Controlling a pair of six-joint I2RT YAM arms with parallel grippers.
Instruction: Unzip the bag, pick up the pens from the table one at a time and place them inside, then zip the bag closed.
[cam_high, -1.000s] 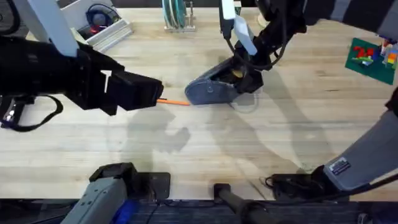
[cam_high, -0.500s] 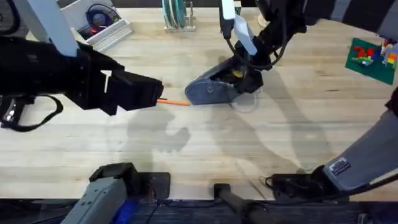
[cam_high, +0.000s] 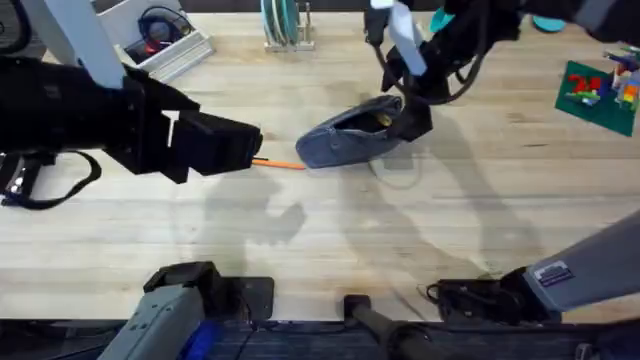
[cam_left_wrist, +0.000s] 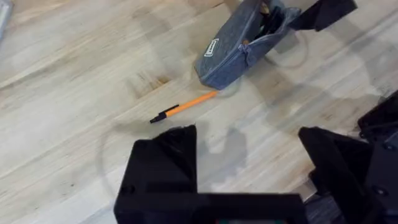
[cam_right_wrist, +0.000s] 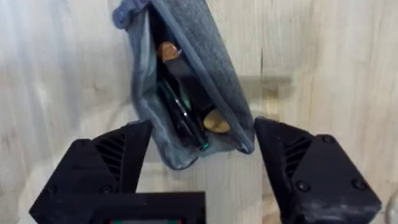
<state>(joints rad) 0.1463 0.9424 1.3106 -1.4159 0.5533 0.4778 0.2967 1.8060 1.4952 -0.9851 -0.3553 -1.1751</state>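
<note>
Overhead, the bag (cam_high: 345, 142) is lying unzipped mid-table, a pen (cam_high: 280, 163) just left of it. Left wrist: left gripper (cam_left_wrist: 249, 163) is hanging apart near the pen (cam_left_wrist: 183, 107). Right wrist: right gripper (cam_right_wrist: 200, 163) is gaping, straddling the bag's (cam_right_wrist: 211, 53) open end

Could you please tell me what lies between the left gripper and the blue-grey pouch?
In the left wrist view, one thin orange pen lies on the wooden table between the left gripper and blue-grey fabric pouch.
</note>
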